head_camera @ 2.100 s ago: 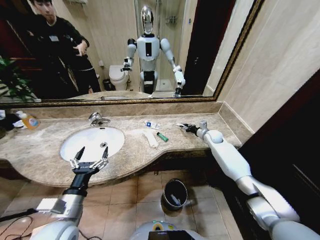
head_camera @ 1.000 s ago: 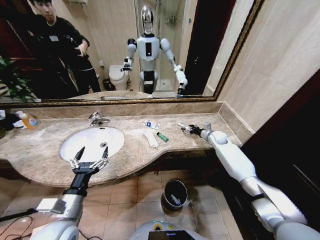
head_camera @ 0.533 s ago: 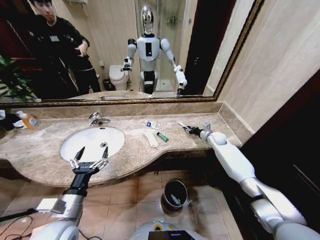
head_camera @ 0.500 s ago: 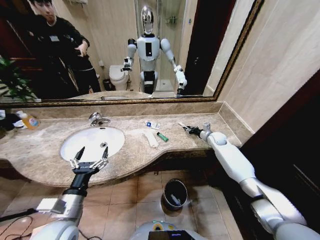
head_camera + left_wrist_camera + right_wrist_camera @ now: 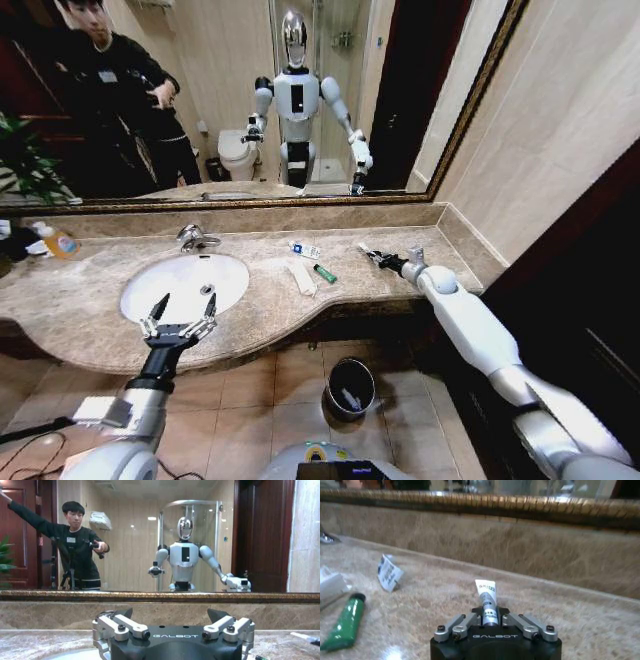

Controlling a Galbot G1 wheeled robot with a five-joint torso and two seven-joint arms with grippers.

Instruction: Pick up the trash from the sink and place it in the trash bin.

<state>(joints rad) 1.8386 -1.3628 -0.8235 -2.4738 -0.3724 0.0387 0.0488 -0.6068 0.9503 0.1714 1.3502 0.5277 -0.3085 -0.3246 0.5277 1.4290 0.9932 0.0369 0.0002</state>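
Below me I see tiled floor and the trash bin (image 5: 350, 386). My left gripper (image 5: 179, 317) hangs spread over the sink's (image 5: 140, 284) front rim. On the beige marble counter (image 5: 250, 300) lie three pieces: green tube (image 5: 324, 273), white strip (image 5: 300, 277), sachet (image 5: 305, 250). My right gripper (image 5: 490, 623), marked GALBOT, pinches a white tube (image 5: 487, 598) lettered "SKIN". The mirror (image 5: 200, 90) runs behind.

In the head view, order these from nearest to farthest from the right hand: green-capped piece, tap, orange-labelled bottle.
From the right hand, holding a small white tube:
1. Green-capped piece, on the counter beside it.
2. Tap, behind the sink.
3. Orange-labelled bottle, at the counter's far left.
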